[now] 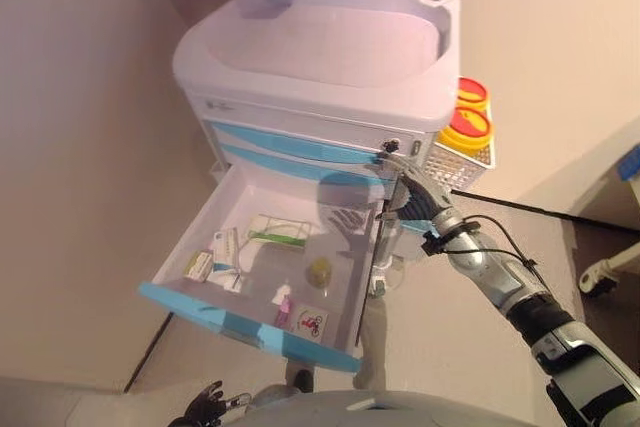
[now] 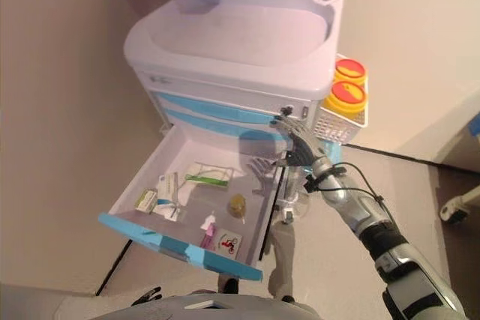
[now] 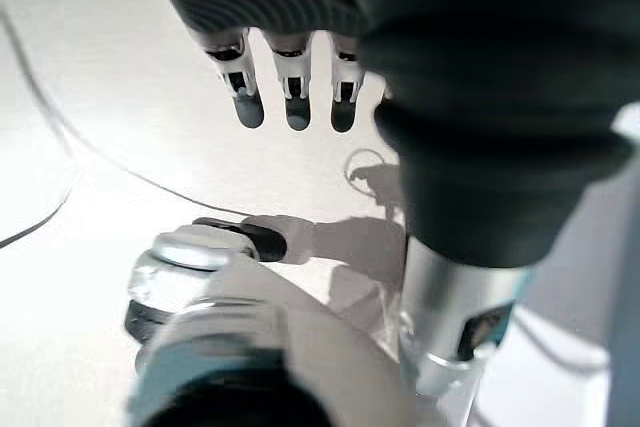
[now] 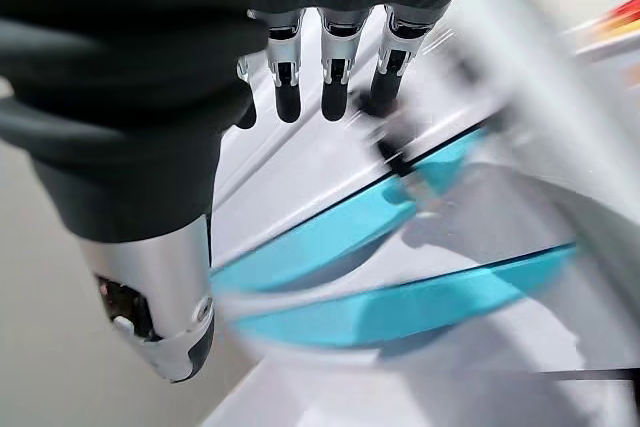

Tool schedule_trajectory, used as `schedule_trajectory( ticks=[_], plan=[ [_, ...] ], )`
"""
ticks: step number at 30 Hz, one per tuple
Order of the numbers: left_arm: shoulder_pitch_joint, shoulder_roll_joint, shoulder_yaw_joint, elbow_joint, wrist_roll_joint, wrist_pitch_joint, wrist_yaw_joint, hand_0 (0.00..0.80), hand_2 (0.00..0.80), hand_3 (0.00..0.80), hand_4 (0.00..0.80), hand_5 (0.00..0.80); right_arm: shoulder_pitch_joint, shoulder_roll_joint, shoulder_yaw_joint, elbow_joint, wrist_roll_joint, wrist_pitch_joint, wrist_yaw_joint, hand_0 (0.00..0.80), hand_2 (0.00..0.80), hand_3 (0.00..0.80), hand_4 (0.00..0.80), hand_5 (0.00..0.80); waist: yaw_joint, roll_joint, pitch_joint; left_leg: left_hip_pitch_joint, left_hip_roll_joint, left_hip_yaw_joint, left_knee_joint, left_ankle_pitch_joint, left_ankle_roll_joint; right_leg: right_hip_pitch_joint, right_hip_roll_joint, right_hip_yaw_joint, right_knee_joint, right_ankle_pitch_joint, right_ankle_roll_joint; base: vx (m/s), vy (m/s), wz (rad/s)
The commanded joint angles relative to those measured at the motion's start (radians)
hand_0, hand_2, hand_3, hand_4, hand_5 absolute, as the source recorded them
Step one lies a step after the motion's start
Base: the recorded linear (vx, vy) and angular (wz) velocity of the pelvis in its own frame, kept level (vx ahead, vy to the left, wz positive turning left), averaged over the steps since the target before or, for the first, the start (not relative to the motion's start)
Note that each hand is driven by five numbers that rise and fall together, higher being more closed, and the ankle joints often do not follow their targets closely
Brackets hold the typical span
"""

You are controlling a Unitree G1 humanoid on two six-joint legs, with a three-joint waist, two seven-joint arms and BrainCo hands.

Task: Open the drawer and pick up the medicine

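The white cart's (image 1: pixel 320 47) lower drawer (image 1: pixel 250 325), with a blue front, stands pulled wide open. Inside lie small medicine boxes (image 1: pixel 198 265), a green-and-white packet (image 1: pixel 275 235), a yellowish lump (image 1: pixel 319 271), a pink bottle (image 1: pixel 284 309) and a printed card (image 1: pixel 310 321). My right hand (image 1: pixel 415 192) is open, fingers straight, at the cart's front right corner above the drawer's right wall; its fingers (image 4: pixel 335 77) point at the blue drawer fronts. My left hand (image 1: pixel 205 405) hangs low by the bottom edge, fingers (image 3: pixel 295 97) straight and empty.
A white basket (image 1: pixel 455 162) on the cart's right side holds two yellow containers with red lids (image 1: pixel 468 125). A wall runs close on the left. A white caster leg (image 1: pixel 605 272) stands on the floor at the far right.
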State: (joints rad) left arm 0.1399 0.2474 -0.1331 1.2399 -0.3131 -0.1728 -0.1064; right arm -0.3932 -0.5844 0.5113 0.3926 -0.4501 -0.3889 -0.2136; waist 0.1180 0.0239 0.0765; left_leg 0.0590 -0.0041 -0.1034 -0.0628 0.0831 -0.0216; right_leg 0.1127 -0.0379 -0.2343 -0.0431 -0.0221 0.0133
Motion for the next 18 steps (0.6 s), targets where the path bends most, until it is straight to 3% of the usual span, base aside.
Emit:
schedule_trajectory(
  ticks=[1, 12, 18],
  plan=[
    [-0.05, 0.034, -0.001, 0.0, 0.029, -0.009, -0.007, 0.0, 0.0, 0.0, 0.0, 0.0, -0.124, 0.003, 0.072, -0.002, -0.035, 0.023, 0.031, 0.0, 0.0, 0.0, 0.0, 0.0, 0.061, -0.057, 0.014, -0.027, -0.059, 0.02, 0.057, -0.143, 0.027, -0.032, -0.06, 0.015, 0.066, -0.043, 0.039, -0.024, -0.024, 0.31],
    [-0.072, 0.063, -0.047, -0.063, 0.056, 0.008, -0.016, 0.0, 0.0, 0.0, 0.0, 0.0, -0.214, 0.044, 0.192, 0.258, -0.178, 0.088, 0.145, 0.0, 0.0, 0.0, 0.0, 0.0, 0.15, -0.065, 0.02, -0.054, -0.066, -0.052, 0.049, -0.115, 0.021, -0.021, -0.067, -0.063, 0.058, -0.044, 0.037, -0.013, -0.031, 0.28],
    [-0.075, 0.073, -0.058, -0.066, 0.077, 0.017, -0.018, 0.0, 0.0, 0.0, 0.0, 0.0, -0.247, 0.056, 0.235, 0.377, -0.278, 0.046, 0.14, 0.0, 0.0, 0.0, 0.0, 0.0, 0.176, -0.068, 0.024, -0.062, -0.069, -0.07, 0.043, -0.105, 0.018, -0.019, -0.067, -0.081, 0.05, -0.039, 0.04, 0.0, -0.021, 0.1]
  ],
)
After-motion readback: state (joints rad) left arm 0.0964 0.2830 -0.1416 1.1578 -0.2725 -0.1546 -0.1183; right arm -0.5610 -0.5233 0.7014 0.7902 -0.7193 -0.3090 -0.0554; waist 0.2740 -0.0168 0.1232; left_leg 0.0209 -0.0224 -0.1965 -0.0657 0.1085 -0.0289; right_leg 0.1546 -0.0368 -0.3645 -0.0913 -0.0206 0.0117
